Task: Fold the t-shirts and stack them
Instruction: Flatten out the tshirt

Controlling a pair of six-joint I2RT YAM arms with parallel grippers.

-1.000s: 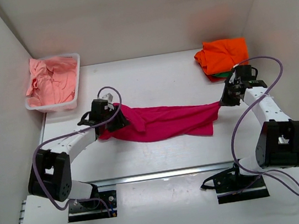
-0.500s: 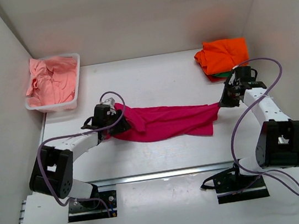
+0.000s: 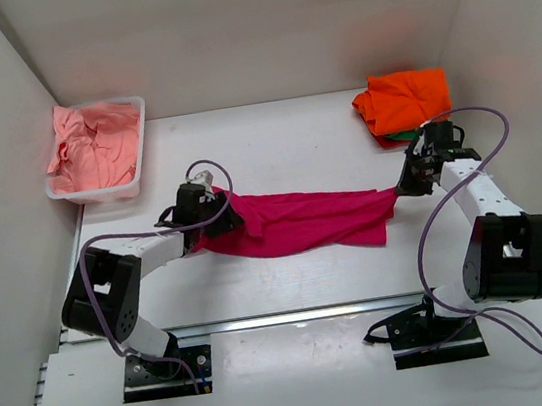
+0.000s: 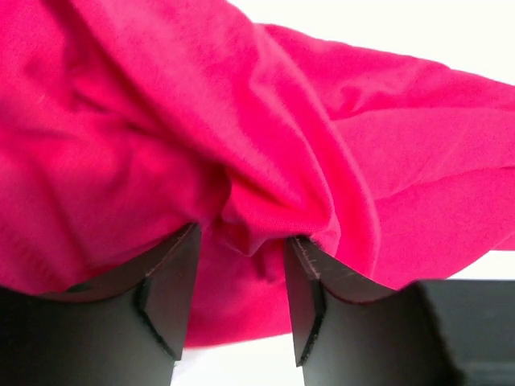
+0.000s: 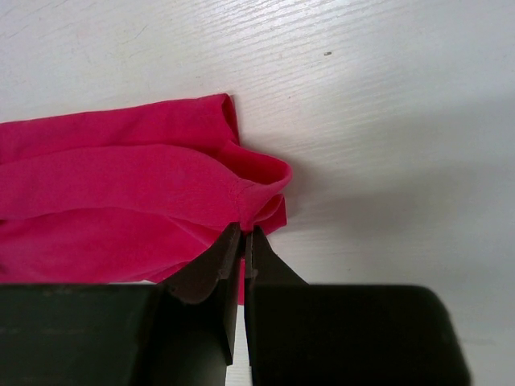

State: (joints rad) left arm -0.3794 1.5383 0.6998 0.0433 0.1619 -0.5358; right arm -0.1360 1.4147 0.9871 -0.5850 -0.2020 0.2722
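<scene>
Stretching the magenta t-shirt across the mid desk: left jaws close in on a bunched fold, right jaws pinch its opposite hem; light, limp cloth, likely best gripped at corners or hems

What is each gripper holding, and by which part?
Only the right holds the magenta t-shirt: left gripper is still open around bunched cloth at one end, right gripper pinches the edge at the other.

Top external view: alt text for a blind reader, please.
The open left claw closes in on, and the right claw holds, a magenta t-shirt stretched across the table. An orange t-shirt lies back right; a white tub of salmon t-shirts sits back left.
</scene>
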